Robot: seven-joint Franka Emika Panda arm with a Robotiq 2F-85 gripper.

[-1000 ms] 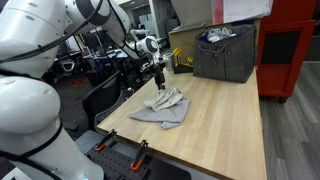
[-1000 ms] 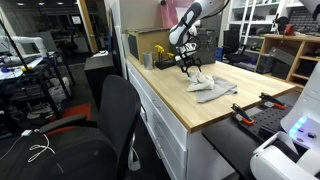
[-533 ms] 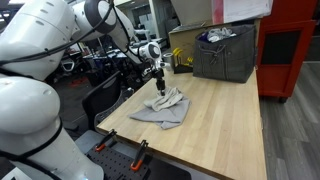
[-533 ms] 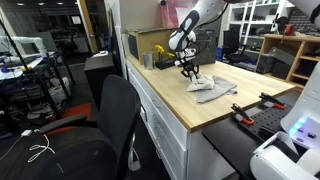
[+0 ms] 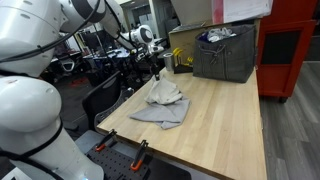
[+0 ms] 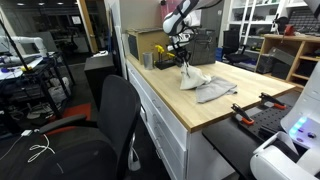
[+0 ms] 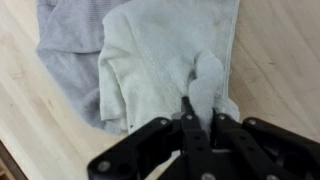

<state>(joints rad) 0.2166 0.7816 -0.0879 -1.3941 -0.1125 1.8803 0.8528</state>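
One fold of white cloth [image 7: 150,50] is pinched in the closed pincer [image 7: 192,112], its near edge hidden.

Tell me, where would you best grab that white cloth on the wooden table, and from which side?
A raised fold of the cloth, taken from straight above. It lies limp and crumpled on the table, so only a ridge offers something to pinch. In the wrist view the tool is shut on just such a fold, and in an exterior view the cloth peaks up beneath it.
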